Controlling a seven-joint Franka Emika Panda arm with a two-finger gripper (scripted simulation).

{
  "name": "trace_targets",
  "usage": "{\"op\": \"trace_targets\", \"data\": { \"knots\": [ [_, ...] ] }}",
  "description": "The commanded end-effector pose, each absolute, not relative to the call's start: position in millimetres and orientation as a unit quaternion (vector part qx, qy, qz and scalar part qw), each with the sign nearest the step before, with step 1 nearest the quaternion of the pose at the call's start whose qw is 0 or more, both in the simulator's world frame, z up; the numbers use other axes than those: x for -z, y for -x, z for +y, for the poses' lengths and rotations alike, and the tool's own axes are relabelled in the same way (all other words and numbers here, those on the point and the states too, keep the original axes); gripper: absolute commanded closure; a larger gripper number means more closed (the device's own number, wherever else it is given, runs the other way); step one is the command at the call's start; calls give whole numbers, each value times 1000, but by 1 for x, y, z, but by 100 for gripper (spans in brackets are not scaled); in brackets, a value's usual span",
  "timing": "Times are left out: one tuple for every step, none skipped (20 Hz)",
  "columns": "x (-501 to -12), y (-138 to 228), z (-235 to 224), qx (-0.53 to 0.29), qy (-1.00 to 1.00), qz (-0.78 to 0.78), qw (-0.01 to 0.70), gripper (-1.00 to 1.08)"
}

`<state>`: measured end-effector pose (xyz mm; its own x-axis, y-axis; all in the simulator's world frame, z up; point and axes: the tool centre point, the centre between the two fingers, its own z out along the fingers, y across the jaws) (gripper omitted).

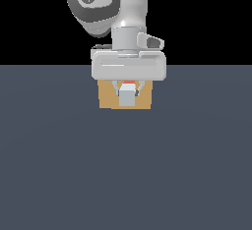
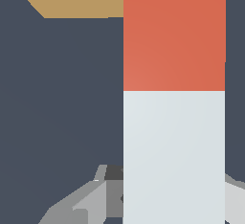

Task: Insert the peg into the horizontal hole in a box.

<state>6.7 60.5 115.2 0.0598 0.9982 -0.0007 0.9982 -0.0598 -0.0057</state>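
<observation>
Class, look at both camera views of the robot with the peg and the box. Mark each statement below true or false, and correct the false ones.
1. The gripper holds the peg. True.
2. The peg lies loose on the floor. False: it is held above the floor, between the fingers.
3. The peg's orange-red end points toward the box. True.
4. The box is blue. False: it is tan-brown.
5. The wrist view shows the peg half orange-red, half pale grey-white. True.
</observation>
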Motion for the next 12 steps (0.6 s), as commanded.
{"op": "trace_targets", "data": {
  "knots": [
    [-117, -8, 70, 0, 727, -686, 1, 108],
    [-117, -8, 76, 0, 727, -686, 1, 108],
    [-118, -8, 82, 0, 727, -686, 1, 108],
    [-118, -9, 89, 0, 727, -686, 1, 108],
    [-118, -9, 97, 0, 727, -686, 0, 108],
    [-118, -9, 106, 0, 727, -686, 0, 108],
    [-118, -10, 116, 0, 727, -686, 0, 108],
    [-119, -10, 125, 1, 727, -686, 0, 108],
    [-119, -11, 134, 1, 727, -686, 0, 108],
    [-119, -11, 142, 1, 727, -686, 0, 108],
    [-119, -12, 149, 1, 727, -686, 0, 108],
    [-119, -12, 156, 1, 727, -686, 0, 108]
  ]
}}
